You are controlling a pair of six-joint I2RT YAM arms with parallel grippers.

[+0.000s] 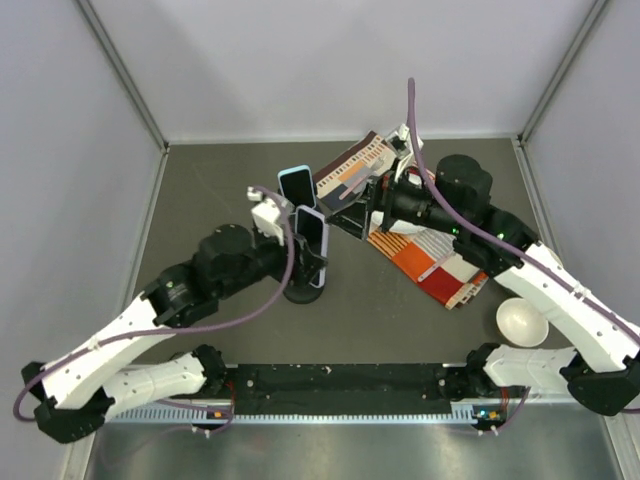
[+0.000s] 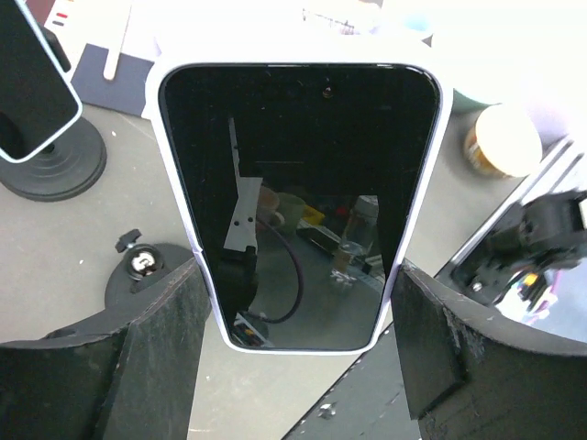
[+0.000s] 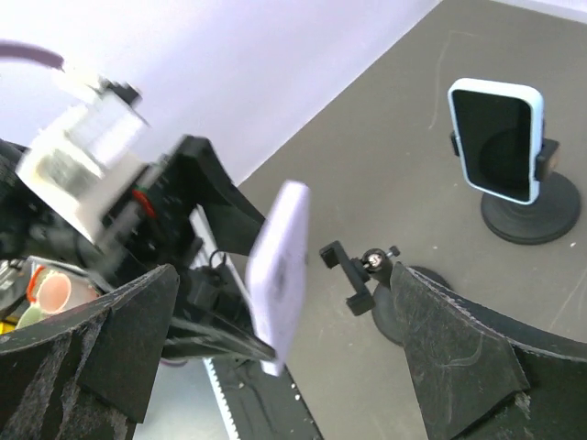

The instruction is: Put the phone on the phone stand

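Left end effector is clamped on the phone by its long edges, holding it upright in the air near the empty phone stand — not seated yet. Right end effector is spread wide, holding nothing. My take: hand the phone over to the right end effector, and let go only once that has closed on it — and steer clear of the second phone parked nearby.

Even light; phone reflective, bkgd overexposed.
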